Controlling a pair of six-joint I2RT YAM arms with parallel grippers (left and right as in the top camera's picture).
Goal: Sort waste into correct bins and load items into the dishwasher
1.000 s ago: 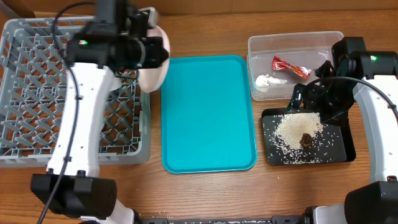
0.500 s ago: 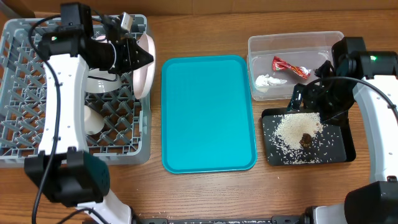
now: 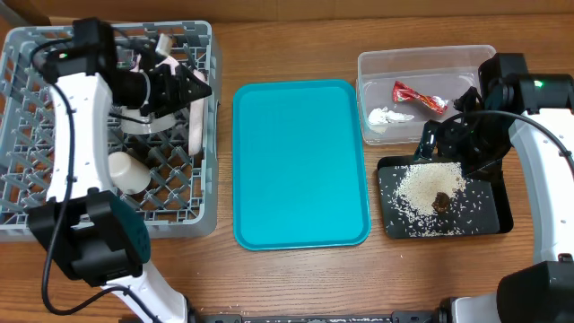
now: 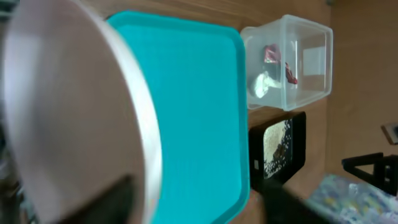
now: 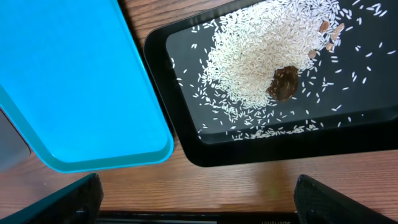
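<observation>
My left gripper (image 3: 193, 90) hangs over the right side of the grey dishwasher rack (image 3: 36, 135). Its jaws stand wide open astride the rim of a round pinkish-white plate (image 3: 195, 126), which stands on edge among the pegs. In the left wrist view the plate (image 4: 68, 106) fills the left half, with the left gripper (image 4: 196, 205) blurred at the bottom. A white cup (image 3: 126, 172) lies in the rack. My right gripper (image 3: 444, 135) is open and empty above the black tray (image 3: 484, 224), which holds rice (image 5: 261, 56) and a brown lump (image 5: 285, 82).
The teal tray (image 3: 300, 161) lies bare between the rack and the bins. The clear tub (image 3: 426, 58) at the back right holds the red-and-silver wrapper (image 3: 417, 94) and the white tissue (image 3: 387, 117). A pale dish (image 3: 139, 121) sits in the rack under the left arm.
The left arm swung left over the rack with the plate. Its jaws have opened, and the plate now stands in the rack. The right arm has not moved.
</observation>
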